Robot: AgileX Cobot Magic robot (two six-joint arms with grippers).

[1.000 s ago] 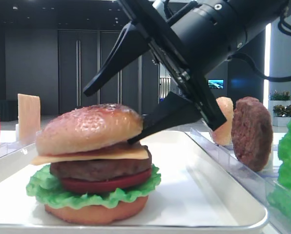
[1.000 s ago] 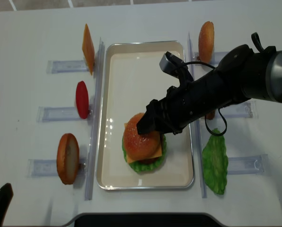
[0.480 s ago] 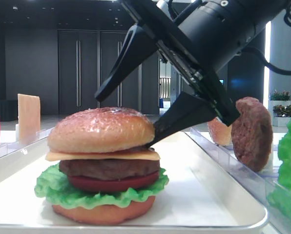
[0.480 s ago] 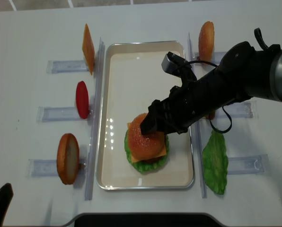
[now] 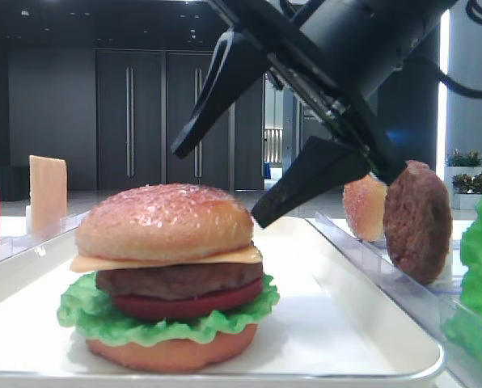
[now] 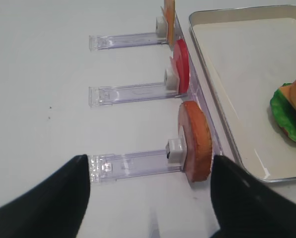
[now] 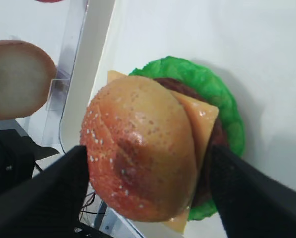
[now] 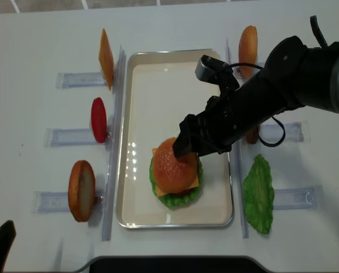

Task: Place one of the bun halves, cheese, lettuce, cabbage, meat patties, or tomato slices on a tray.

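A stacked burger stands on the white tray. From the bottom it is a bun base, lettuce, a tomato slice, a meat patty, cheese and the speckled domed bun top. My right gripper hangs open over the bun top, one black finger on each side and nothing held. My left gripper is open over the bare table on the left, near a rack holding a bun half.
Clear racks flank the tray. The left ones hold a cheese slice, a tomato slice and a bun half. The right ones hold a bun top, a meat patty and lettuce.
The right gripper's fingers have spread wider and moved slightly right. The bun top stays on the stack, which shifted slightly right on the tray.
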